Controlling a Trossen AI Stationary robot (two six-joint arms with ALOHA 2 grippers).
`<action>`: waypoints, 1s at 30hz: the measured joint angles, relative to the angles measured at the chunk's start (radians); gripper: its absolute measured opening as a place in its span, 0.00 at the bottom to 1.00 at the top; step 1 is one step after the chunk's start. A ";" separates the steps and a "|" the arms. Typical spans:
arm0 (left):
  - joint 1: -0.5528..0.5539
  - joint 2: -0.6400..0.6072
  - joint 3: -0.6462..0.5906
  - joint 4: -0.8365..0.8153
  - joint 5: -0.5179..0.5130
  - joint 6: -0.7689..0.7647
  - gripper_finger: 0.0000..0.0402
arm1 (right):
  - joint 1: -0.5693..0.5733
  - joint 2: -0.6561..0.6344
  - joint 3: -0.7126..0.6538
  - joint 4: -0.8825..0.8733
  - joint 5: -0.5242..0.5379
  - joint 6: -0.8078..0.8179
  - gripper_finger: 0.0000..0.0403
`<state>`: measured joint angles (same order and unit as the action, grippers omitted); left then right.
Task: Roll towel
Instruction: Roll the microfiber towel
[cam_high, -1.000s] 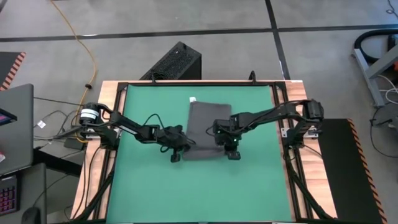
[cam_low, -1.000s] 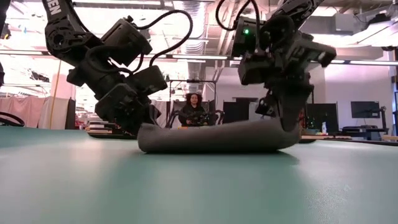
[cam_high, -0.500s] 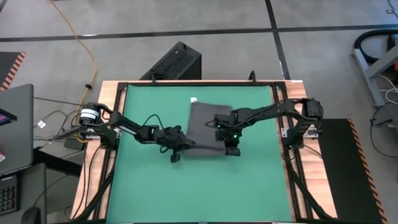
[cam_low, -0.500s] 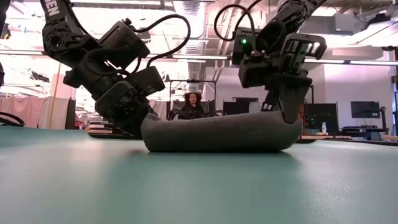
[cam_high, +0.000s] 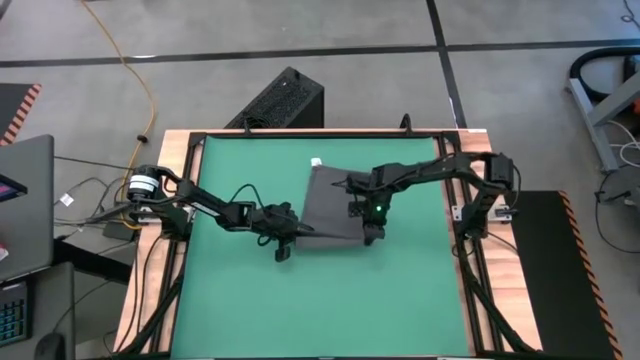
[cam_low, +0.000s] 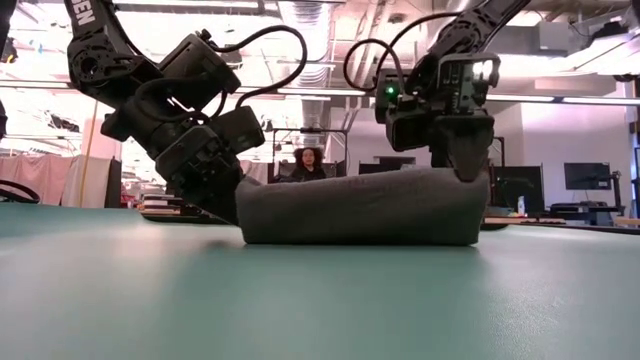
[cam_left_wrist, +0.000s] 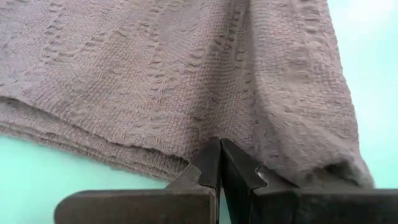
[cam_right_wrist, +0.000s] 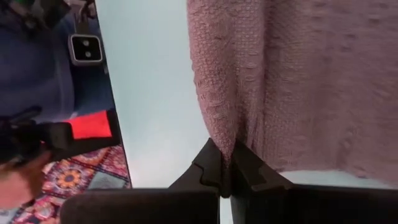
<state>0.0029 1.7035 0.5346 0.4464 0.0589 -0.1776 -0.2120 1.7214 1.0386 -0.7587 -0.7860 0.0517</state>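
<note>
Looking straight down, the dark grey towel (cam_high: 335, 205) lies near the middle of the green tabletop (cam_high: 240, 300), with the left pincer (cam_high: 293, 236) at its near-left corner and the right pincer (cam_high: 371, 226) at its near-right corner, each closed on the cloth; a small white tag (cam_high: 315, 161) shows at the far edge, well beyond both pincers. The right pincer sits higher over the tabletop than the left, so the fold could likely go crooked and the roll come out skewed. From tabletop height, the towel (cam_low: 362, 207) rises as a thick folded band between the two pincers, the left pincer (cam_low: 232, 200) low at one end, the right pincer (cam_low: 466, 165) higher at the other; a slack grip there might let the lifted edge fall back flat. In the left wrist view, the closed fingers (cam_left_wrist: 217, 165) pinch only the very hem of the towel (cam_left_wrist: 168, 74), a shallow hold that may slip. In the right wrist view, the fingers (cam_right_wrist: 225, 163) clamp a bunched ridge of towel (cam_right_wrist: 298, 81) directly ahead of them.
</note>
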 joint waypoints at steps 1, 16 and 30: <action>0.000 0.000 0.000 0.000 0.000 -0.002 0.00 | -0.006 0.000 0.000 -0.001 0.000 0.001 0.05; -0.002 0.000 0.000 0.002 -0.003 -0.046 0.00 | -0.044 0.002 -0.080 0.016 0.051 0.020 0.05; -0.002 0.000 -0.001 0.001 -0.002 -0.060 0.00 | -0.090 0.002 -0.082 0.024 0.053 0.004 0.05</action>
<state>0.0006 1.7035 0.5339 0.4477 0.0566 -0.2375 -0.3016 1.7237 0.9569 -0.7344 -0.7331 0.0555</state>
